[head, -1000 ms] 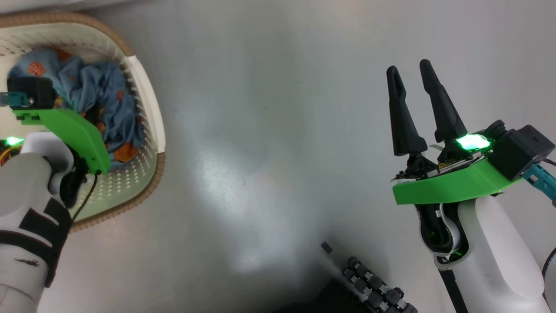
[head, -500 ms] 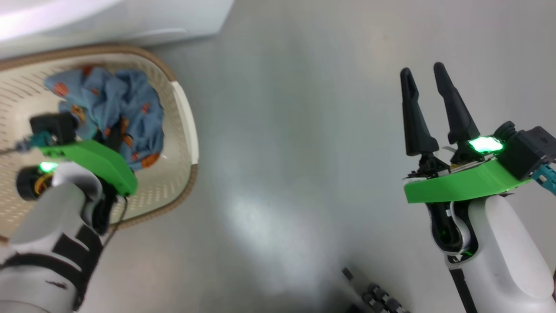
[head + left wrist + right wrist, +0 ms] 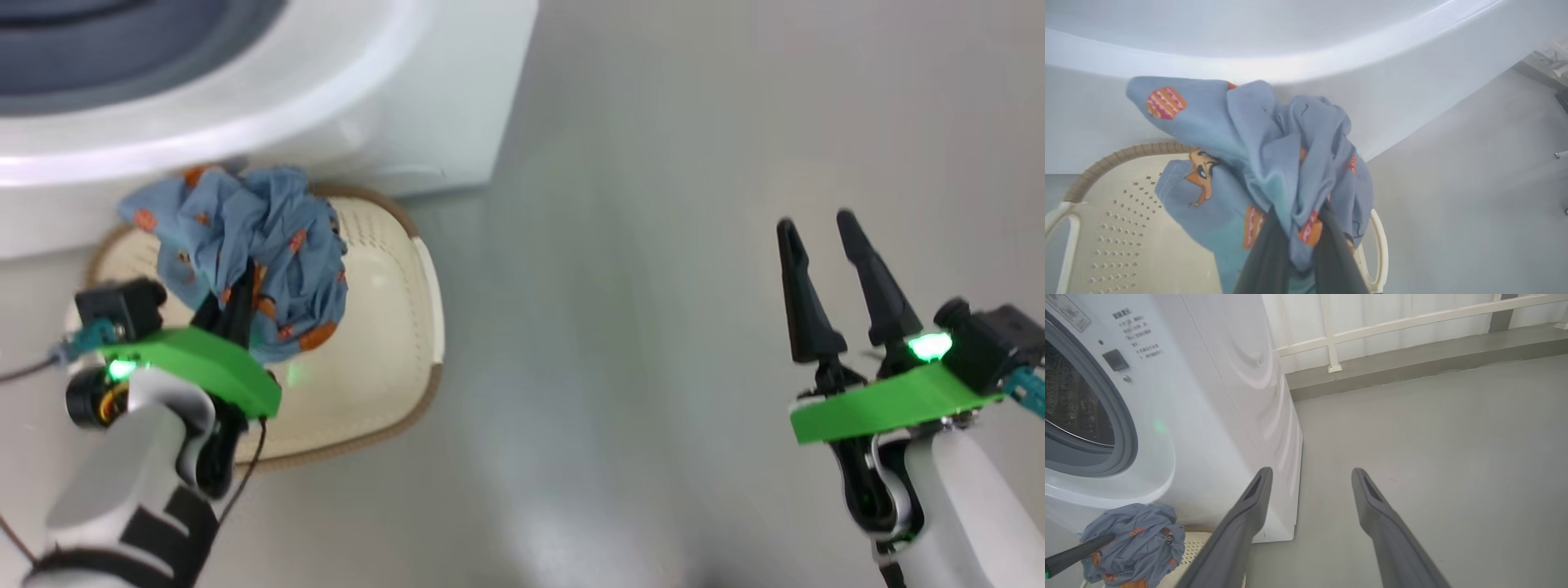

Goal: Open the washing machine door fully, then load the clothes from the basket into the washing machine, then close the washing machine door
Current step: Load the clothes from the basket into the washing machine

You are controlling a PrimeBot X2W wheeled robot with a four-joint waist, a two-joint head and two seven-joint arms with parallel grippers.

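Two dark fingers of the left end effector (image 3: 235, 304) are clamped together on the clothes (image 3: 245, 237), a bunched bundle of light blue fabric with orange prints. The bundle hangs above the basket (image 3: 384, 359), close to the lower white front of the washing machine (image 3: 343, 98). The basket sits on the grey floor (image 3: 637, 327) just beside the machine. The right end effector (image 3: 815, 224) is well apart to the right over the floor, its fingers spread wide and empty. In the right wrist view the drum mouth (image 3: 1073, 404) stands uncovered.
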